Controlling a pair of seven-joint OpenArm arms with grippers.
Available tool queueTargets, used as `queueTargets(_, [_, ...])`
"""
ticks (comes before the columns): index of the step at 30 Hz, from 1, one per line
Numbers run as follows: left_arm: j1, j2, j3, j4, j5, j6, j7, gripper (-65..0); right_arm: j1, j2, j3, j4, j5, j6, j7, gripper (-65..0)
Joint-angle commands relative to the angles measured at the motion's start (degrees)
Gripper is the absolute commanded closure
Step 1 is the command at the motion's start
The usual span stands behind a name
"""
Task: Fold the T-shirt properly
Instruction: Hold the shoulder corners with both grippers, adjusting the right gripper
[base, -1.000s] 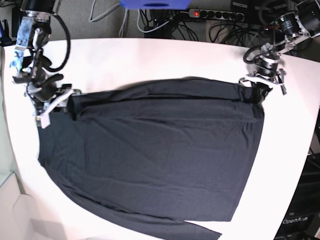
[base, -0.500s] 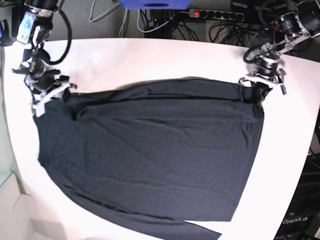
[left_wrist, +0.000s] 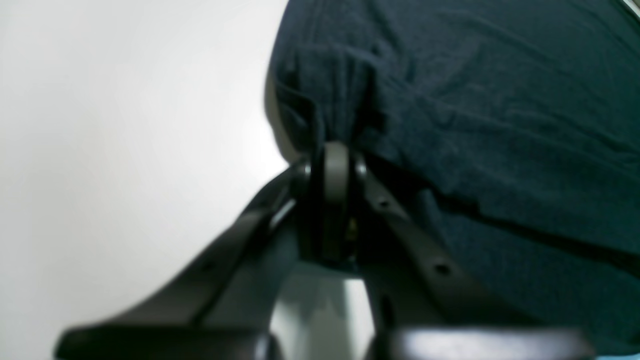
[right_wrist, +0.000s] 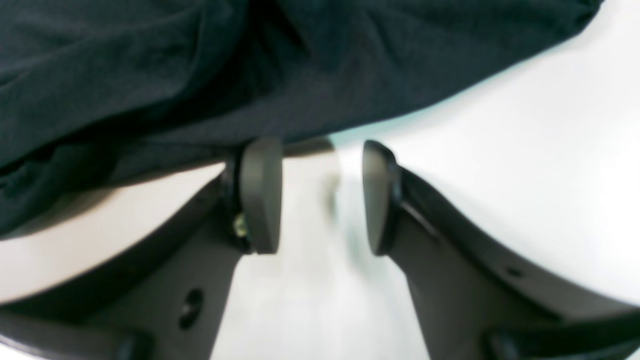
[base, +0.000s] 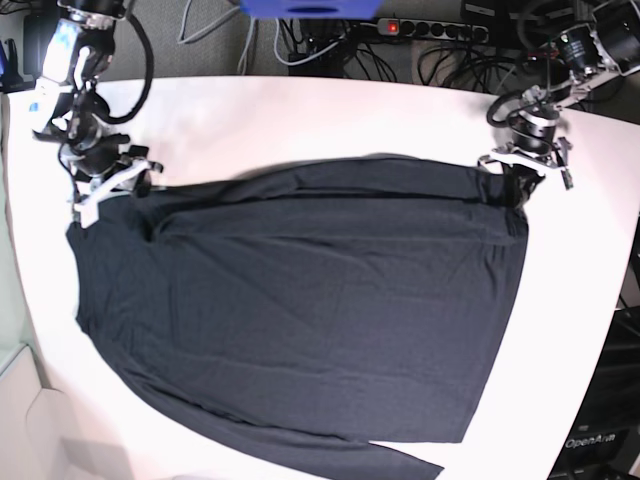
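Observation:
The T-shirt lies spread flat and dark on the white table, one long sleeve trailing toward the front edge. In the base view my left gripper sits at the shirt's far right corner. The left wrist view shows this gripper shut on a bunched fold of the T-shirt. My right gripper hangs at the shirt's far left corner. Seen from the right wrist, it stands open over bare table with nothing between its fingers, and the T-shirt's edge lies just beyond the fingertips.
Behind the table run a power strip and tangled cables, with a blue object at the top. A black cabinet stands at the right front. The table's left edge curves close to the right arm.
My right gripper has drawn back toward the far left of the table, off the shirt's corner, which now lies flat. The left arm and its grip have not moved.

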Motion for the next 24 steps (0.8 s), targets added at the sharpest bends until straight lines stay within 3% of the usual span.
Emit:
queueTargets(1, [0.1, -0.9, 0.1, 0.3, -0.5, 0.1, 2.3, 0.0, 0.6, 0.6, 0.2, 0.8, 0.6, 0.5, 1.1, -27.3])
queueTargets(24, [0.2, -1.8, 0.3, 0.3, -0.5, 0.1, 2.3, 0.0, 2.4, -0.2, 0.3, 0.7, 0.5, 0.5, 1.2, -27.3])
